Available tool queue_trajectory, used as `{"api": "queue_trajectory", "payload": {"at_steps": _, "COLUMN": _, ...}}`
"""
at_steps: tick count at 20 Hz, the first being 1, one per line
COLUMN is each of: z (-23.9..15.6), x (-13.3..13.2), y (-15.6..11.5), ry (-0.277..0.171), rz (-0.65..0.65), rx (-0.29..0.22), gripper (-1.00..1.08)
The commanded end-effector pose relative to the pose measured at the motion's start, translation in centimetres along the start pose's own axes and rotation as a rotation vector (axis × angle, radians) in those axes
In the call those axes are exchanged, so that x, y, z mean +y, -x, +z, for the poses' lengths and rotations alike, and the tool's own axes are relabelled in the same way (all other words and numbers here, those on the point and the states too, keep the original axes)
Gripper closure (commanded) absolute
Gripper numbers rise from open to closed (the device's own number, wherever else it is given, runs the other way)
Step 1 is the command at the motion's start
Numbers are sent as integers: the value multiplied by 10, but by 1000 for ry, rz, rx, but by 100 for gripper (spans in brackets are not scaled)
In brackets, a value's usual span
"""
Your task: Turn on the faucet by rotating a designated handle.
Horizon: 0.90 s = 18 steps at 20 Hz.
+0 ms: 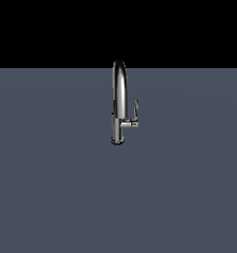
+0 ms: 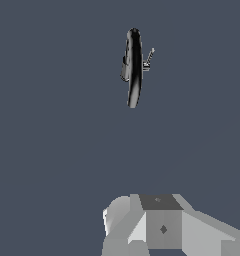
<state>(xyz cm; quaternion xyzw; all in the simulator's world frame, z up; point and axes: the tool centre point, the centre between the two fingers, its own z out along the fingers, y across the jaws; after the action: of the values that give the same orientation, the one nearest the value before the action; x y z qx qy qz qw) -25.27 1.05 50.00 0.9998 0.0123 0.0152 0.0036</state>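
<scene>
Faucet (image 1: 118,101) upright on tabletop (image 1: 51,188), handle (image 1: 136,109) at its 3 o'clock, untouched; gripper (image 2: 159,225) well apart, jaw state unclear, presumably pre-approach.

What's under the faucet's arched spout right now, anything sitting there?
Nothing shows under the faucet in either view, only the bare grey surface. Its handle sticks up on the exterior view's right, untouched. The spot right behind the base is covered by the faucet itself.

I'm in a bare simulated scene: flat slate floor (image 1: 51,197), black backdrop (image 1: 41,29), lone faucet (image 1: 119,99) ahead.
</scene>
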Motion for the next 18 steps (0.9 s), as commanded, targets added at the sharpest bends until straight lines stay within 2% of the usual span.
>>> {"api": "queue_trajectory", "payload": {"at_steps": 1, "z": 0, "x": 0, "y": 0, "ry": 0, "rz": 0, "rx": 0, "gripper": 108}}
{"api": "queue_trajectory", "payload": {"at_steps": 10, "z": 1, "x": 0, "y": -11, "ry": -23, "rz": 24, "rx": -25, "gripper": 108}}
{"api": "queue_trajectory", "payload": {"at_steps": 18, "z": 5, "x": 0, "y": -40, "ry": -85, "rz": 89, "rx": -92, "gripper": 108}}
